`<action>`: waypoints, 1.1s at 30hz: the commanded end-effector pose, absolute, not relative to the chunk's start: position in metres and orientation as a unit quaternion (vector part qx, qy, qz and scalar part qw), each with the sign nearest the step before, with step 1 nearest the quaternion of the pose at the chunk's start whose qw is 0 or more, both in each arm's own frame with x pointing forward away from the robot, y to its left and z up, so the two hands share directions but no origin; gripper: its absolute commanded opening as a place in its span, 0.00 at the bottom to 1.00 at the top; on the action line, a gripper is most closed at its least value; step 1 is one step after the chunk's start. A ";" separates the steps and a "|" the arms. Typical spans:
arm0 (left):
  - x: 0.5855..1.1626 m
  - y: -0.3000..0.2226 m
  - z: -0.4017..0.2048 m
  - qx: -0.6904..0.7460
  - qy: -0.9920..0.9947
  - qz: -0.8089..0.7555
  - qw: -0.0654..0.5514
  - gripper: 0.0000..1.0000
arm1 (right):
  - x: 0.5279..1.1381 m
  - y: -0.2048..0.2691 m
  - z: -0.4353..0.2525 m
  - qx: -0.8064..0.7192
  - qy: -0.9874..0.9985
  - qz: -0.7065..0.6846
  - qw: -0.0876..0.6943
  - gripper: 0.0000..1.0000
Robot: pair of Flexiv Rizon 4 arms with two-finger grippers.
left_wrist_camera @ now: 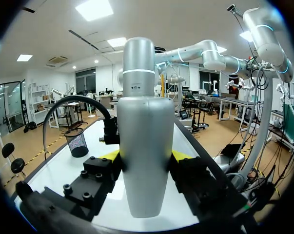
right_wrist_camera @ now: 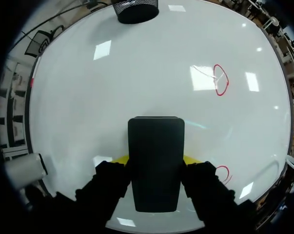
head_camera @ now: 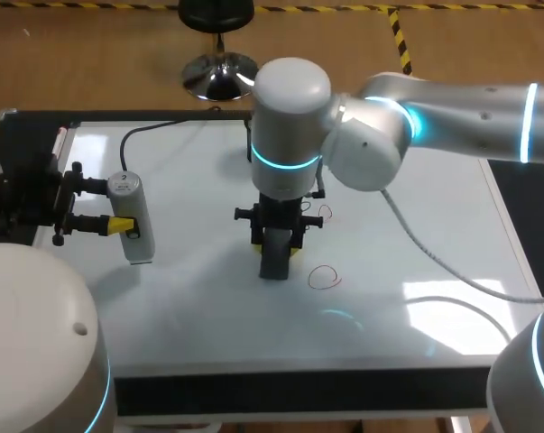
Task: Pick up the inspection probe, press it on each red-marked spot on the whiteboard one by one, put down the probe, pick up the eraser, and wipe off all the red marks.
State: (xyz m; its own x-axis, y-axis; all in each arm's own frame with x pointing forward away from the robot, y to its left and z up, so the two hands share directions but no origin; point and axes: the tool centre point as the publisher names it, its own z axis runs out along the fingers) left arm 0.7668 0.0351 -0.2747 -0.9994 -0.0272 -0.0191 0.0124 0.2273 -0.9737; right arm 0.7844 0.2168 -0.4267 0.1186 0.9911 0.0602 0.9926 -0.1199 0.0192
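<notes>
The whiteboard (head_camera: 416, 207) covers the table. My left gripper (head_camera: 123, 206) is over its left side, shut on the silver inspection probe (head_camera: 132, 221). In the left wrist view the probe (left_wrist_camera: 139, 146) fills the space between the yellow fingertips (left_wrist_camera: 182, 156). My right arm reaches to the board's middle with its gripper (head_camera: 278, 239) shut on the dark eraser (head_camera: 273, 257), held low over the board. Red marks lie beside it: one loop (head_camera: 324, 278) in front and to its right, another (head_camera: 324, 214) behind. The right wrist view shows the eraser (right_wrist_camera: 155, 163) and both red marks (right_wrist_camera: 220, 80) (right_wrist_camera: 224, 174).
The probe's black cable (head_camera: 163, 126) arcs over the board's back left. A white cable (head_camera: 434, 262) from my right arm trails across the board's right half. A dark frame (head_camera: 299, 392) borders the board's front edge.
</notes>
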 end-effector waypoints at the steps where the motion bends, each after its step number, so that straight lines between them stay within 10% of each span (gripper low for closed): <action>1: 0.765 0.035 -0.272 -0.005 0.784 -0.620 0.018 0.00 | 0.781 0.199 -0.426 -0.746 -0.663 -0.048 0.026 0.00; 33: 0.765 0.035 -0.272 -0.005 0.784 -0.620 0.018 0.00 | 0.769 0.204 -0.387 -0.729 -0.679 -0.091 0.021 0.00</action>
State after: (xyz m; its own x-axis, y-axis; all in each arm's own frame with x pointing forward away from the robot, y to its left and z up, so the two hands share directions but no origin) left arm 0.7668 0.0351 -0.2746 -0.9994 -0.0272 -0.0192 0.0125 0.2273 -0.9737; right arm 0.7681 0.2042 -0.3909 0.0594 0.9841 0.1676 0.9929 -0.0756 0.0923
